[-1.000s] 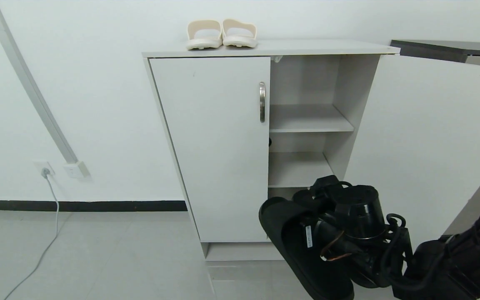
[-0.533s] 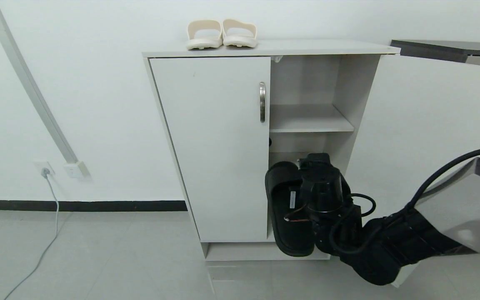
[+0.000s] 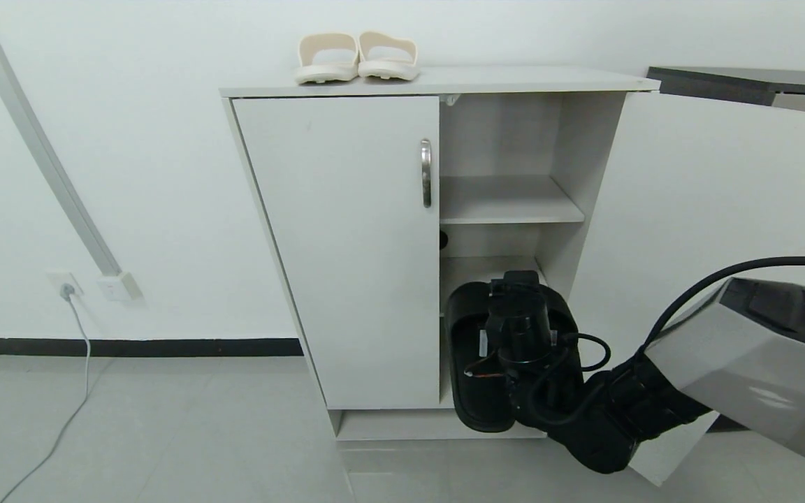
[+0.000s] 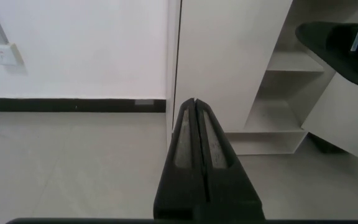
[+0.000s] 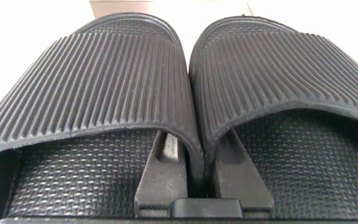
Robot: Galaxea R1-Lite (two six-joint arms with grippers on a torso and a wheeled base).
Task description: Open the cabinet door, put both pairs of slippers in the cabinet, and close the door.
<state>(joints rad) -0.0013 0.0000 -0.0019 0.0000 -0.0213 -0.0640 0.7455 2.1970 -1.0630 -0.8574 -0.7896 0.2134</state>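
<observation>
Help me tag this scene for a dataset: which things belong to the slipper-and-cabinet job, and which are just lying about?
Job: black slippers, pinched in the right gripper; beige slippers on the cabinet top; its open right door.
Lying about: wall sockets; slanted wall conduit.

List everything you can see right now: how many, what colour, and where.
cabinet: one, white, against the wall
closed door: one, white, cabinet's left side
open door: one, white, swung out right
shelves: two, white, inside the open side
black slippers: one pair, black, at the cabinet's lower opening
beige slippers: one pair, beige, on the cabinet top
sockets: two, white, low on the wall
right gripper: one, black, shut on the black slippers
left gripper: one, dark, shut, above the floor
</observation>
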